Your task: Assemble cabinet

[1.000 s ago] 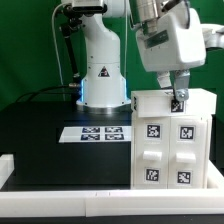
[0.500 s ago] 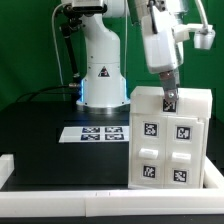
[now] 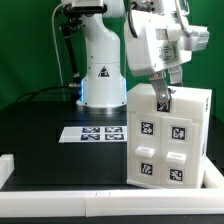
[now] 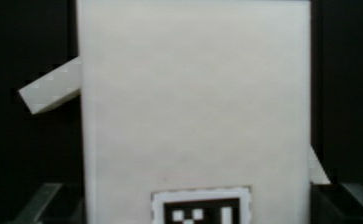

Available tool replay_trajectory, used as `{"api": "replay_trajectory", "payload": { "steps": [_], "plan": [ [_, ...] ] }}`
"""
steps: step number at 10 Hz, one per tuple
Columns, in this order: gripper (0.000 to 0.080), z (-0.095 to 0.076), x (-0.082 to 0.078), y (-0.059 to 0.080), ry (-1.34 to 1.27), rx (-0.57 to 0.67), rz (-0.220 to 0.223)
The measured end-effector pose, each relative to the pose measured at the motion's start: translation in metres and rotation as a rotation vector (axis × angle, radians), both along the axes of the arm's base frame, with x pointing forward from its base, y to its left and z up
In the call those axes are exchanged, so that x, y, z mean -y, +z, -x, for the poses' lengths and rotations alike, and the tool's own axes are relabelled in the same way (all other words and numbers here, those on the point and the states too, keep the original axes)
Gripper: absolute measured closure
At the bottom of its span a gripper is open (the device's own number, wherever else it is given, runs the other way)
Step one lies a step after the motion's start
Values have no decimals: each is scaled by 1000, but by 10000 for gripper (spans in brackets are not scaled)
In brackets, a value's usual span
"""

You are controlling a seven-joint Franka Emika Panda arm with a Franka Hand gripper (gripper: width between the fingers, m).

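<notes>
In the exterior view the cabinet (image 3: 168, 138) stands on the black table (image 3: 45, 130) at the exterior view's right, tilted slightly, its front showing two tagged doors. The gripper (image 3: 162, 97) reaches down onto the cabinet's top edge; its fingers appear to clasp that edge. The marker board (image 3: 92, 133) lies flat just beside the cabinet, toward the exterior view's left. In the wrist view the cabinet (image 4: 192, 100) fills the frame as a white panel with one tag (image 4: 199, 212), the blurred fingertips (image 4: 53, 200) sitting either side of it
</notes>
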State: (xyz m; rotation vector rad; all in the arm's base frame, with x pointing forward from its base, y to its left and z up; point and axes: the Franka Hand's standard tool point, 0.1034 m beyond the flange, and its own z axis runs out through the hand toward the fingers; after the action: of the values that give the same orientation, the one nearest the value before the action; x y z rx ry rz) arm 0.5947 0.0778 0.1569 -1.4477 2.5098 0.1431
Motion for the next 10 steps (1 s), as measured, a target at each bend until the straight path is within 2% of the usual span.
{"api": "replay_trajectory", "payload": {
  "steps": [1,2,3,5,8,10],
  "plan": [
    [174,0,-3,0,0,0,-8],
    [59,1,-4,-1,21,4,-5],
    [18,1,-4,-1,22,4,-5],
    [3,1,-8,4,46,27,-9],
    [2,-4,-10,21,78,65,-18],
    [2,-5,-11,22,90,69,-16]
  ]
}}
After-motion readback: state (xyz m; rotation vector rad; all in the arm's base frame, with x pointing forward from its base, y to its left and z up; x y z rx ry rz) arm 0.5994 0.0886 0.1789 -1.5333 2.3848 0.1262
